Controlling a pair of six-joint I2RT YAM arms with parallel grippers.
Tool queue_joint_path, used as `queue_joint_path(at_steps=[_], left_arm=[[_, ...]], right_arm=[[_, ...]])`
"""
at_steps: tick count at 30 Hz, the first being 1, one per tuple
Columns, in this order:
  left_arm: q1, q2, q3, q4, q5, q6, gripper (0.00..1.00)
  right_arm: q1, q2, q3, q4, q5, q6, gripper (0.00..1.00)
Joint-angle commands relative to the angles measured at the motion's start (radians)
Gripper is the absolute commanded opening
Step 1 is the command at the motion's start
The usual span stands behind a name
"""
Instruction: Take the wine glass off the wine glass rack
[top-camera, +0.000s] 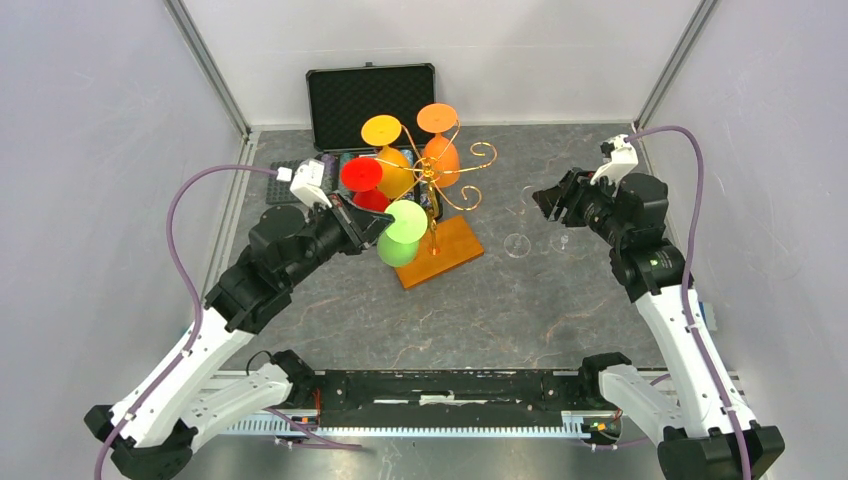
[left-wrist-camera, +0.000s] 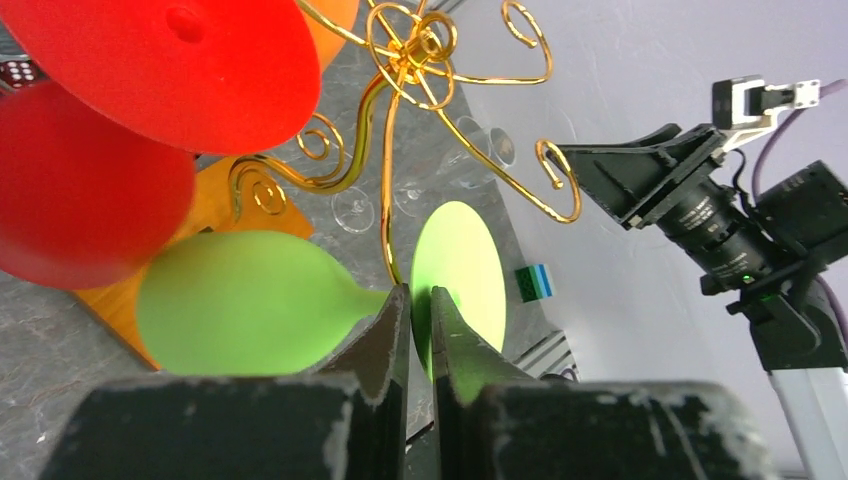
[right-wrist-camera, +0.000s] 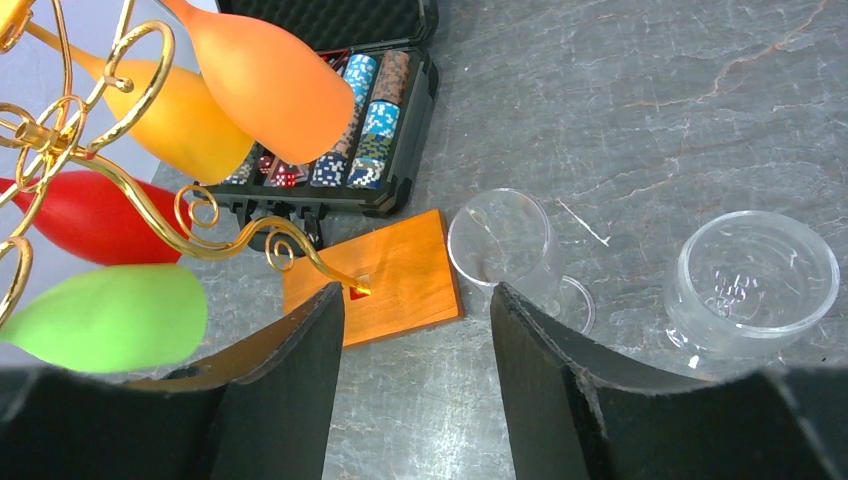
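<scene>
green is the one i'm on. in the top view my left gripper (top-camera: 368, 226) is at the opaque green wine glass (top-camera: 402, 235), which sits bowl-down on the near side of the golden wire rack with curled arms and an orange-brown wooden base (top-camera: 440, 180). my right gripper (top-camera: 551, 203) hovers well apart from the rack, to its right.

on the left wrist view the fingers are clenched on the thin green stem, with the bowl just left of the fingertips and the flat foot just right of them. a glossy red wine glass (left-wrist-camera: 170, 60) hangs up and left of the jaws, close to the green bowl. i cannot tell whether the foot rests on a rack arm.

on the right wrist view the jaws are spread wide and hold nothing. two clear glasses (right-wrist-camera: 505, 240) stand ahead and to the right of the fingers.

i judge the step is drawing the glass free. i'd keep the pinch firm and slide the stem slowly out along the arm's open end rather than yank upward. i'd watch that the foot clears the curl and the bowl misses the red glass, since the rack looks light enough to tip.
</scene>
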Motion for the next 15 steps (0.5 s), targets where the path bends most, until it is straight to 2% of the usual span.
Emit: queue_joint_path(at_steps=[1,2,10,15], left_arm=[[0.054,-0.017,0.043,0.027,0.146,-0.023,0.06],[0.063,-0.017,0.053,0.021,0.161,-0.02,0.02],[0.084,0.017,0.099,0.06,0.238,-0.05,0.02],[0.09,0.034,0.12,0.093,0.18,-0.057,0.02]], right_arm=[[-0.001,-0.017,-0.004,0.047,-0.005,0.009,0.6],[-0.002,-0.018,-0.003,0.046,-0.006,0.009,0.6],[0.0,-0.025,-0.012,0.056,-0.003,0.019,0.6],[-0.001,-0.03,-0.016,0.057,0.0,0.022,0.6]])
